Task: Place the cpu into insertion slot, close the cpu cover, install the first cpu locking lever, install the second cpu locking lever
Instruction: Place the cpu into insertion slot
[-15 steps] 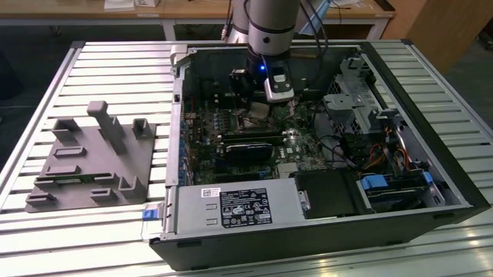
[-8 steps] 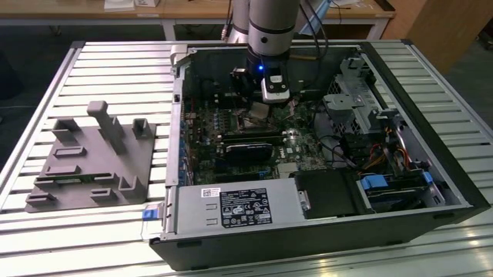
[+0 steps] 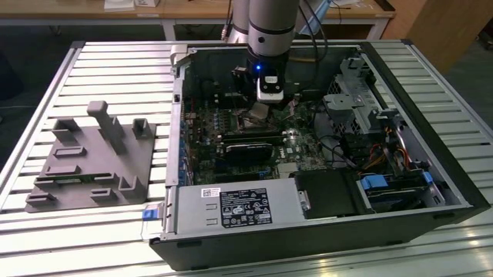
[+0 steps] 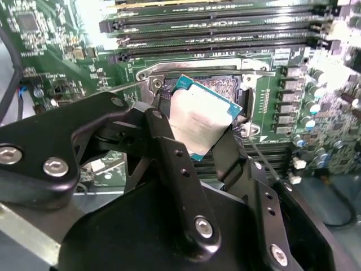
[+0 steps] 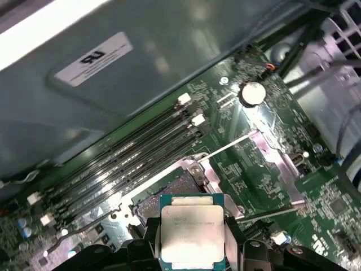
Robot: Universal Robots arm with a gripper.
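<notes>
Starting at the exterior view's left: one grey moulded fixture [image 3: 89, 158] lies on the slatted table [image 3: 115, 63], well apart from the action. Moving across, one open computer case [image 3: 308, 236] lies on its side. Its green motherboard [image 3: 208, 144] faces up, with one labelled power supply [image 3: 239, 208] at the near edge. In the middle of the case, the single arm [image 3: 269, 29] reaches straight down, the gripper [image 3: 266, 112] low over the board. Further to the exterior view's right come a metal drive cage [image 3: 350, 109] and one blue caddy [image 3: 383, 186].

Now close in. In both wrist views the two black fingers [image 4: 169, 147] are clamped on the cpu [image 4: 200, 116], one on each of two opposite edges, its silvery top facing the cameras. That's one chip, held and not seated. It hangs just over the insertion slot [image 4: 217, 79], and in the second wrist view it is tilted against the socket's square. Whether a corner touches the socket I cannot tell.

In the first wrist view the socket's dark centre lies bare beyond the chip. The cpu cover [image 5: 280, 164] stands swung open beside it, and two thin locking levers [image 5: 223, 148] stick out unlatched. Alongside run four long black memory slots [image 5: 124, 152], and one round coin cell [image 5: 252, 93] shines on the board.
</notes>
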